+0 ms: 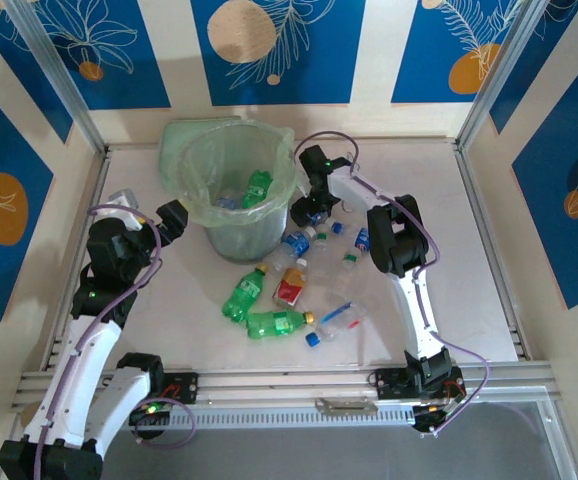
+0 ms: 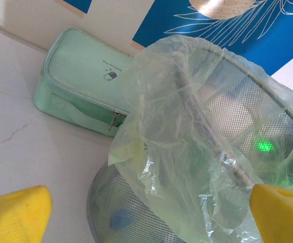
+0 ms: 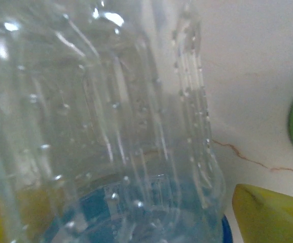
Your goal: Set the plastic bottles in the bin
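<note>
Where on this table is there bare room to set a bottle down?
Bare table lies right of the right arm and between the left arm and the green bottles. Crowded in front of the bin, where the bottles lie scattered.

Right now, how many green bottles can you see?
3. One green bottle lies inside the bin; two lie on the table in front of it, one left of the red-labelled bottle, one closer to the near edge. Others may be hidden in the bin.
</note>
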Controlling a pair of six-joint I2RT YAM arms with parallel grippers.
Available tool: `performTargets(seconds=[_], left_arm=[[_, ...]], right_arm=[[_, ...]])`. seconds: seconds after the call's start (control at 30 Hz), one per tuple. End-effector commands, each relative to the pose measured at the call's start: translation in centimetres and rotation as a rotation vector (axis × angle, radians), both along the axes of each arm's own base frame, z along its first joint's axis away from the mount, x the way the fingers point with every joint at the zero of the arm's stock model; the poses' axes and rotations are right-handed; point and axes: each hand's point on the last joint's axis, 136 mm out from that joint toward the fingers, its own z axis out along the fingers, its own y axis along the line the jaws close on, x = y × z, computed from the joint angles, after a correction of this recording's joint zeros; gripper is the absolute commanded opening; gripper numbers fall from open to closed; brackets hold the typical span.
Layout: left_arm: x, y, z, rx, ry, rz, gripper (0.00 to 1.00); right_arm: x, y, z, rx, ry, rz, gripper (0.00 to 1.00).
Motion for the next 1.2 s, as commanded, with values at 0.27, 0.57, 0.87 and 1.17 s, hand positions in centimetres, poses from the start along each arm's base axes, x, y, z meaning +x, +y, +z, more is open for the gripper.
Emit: performTargets(seconds=[0.27, 0.57, 0.87, 1.17], left_arm=[[0.5, -0.1, 0.9, -0.037, -0.049, -0.011, 1.0], [0.9, -0.8, 2.7, -0.052, -0.119, -0.047, 1.0], [1.1, -2.6, 7.0, -0.111, -0.214, -0.147, 1.0], [1.1, -6.1, 11.3, -0.145, -0.286, -0.284, 1.0]], right_arm=[[1.0, 1.6, 2.1, 0.081, -0.072, 0.063, 0.66], [1.0, 2.4, 8.3, 0.289, -0.131, 0.033, 0.54], [-0.2, 0.6, 16.7, 0.575, -0.189, -0.072, 0.53], [-3.8, -2.2, 23.0, 0.711, -0.267, -0.186, 0.53]])
